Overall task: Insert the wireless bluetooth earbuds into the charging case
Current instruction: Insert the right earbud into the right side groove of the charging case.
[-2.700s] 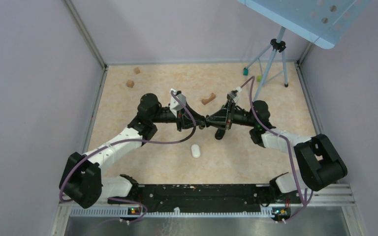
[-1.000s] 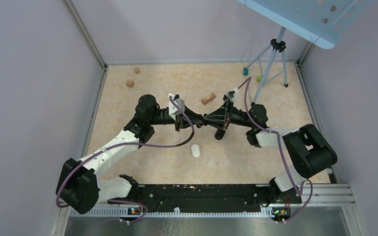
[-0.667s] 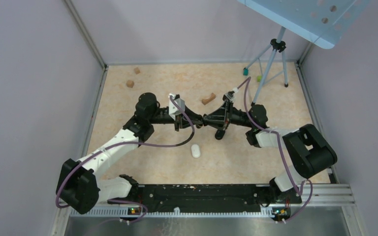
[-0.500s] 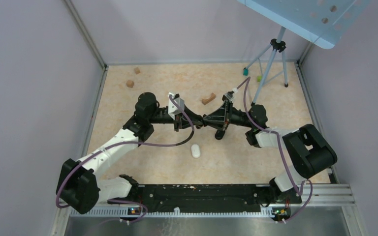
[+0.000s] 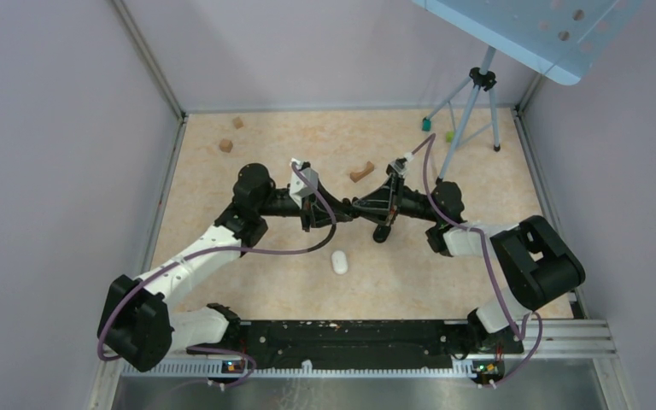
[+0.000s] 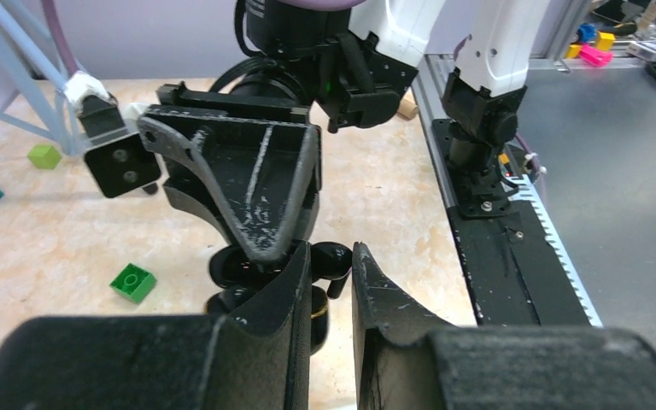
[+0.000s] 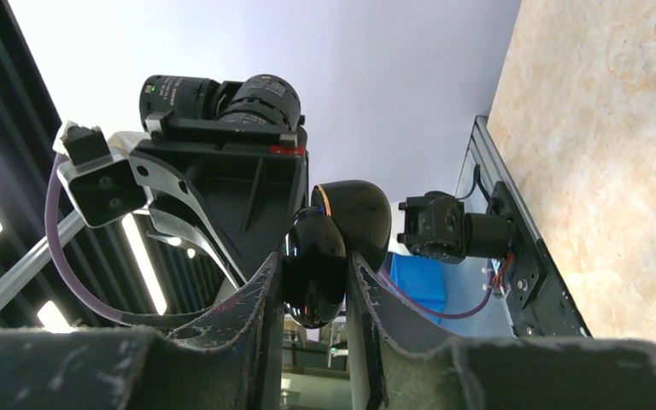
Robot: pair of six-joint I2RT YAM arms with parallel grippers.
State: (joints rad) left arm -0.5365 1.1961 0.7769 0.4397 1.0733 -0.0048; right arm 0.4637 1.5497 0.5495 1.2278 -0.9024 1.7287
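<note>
Both grippers meet tip to tip above the middle of the table. My right gripper is shut on the glossy black charging case, whose rounded lid stands open. In the left wrist view the case sits just beyond my left fingertips, partly hidden behind the right gripper's finger. My left gripper is shut on a black earbud, its stem pointing down, right beside the case's opening. How the earbud sits against the case's slot is hidden.
A white oval object lies on the table nearer the bases. Brown wooden pieces lie farther back. A tripod stands back right with small cubes at its feet. A green brick lies nearby.
Over 2.7 seconds the right arm's elbow swung inward and the joined grippers stayed nearly in place. The right wrist also turned a little; both grips are unchanged.
</note>
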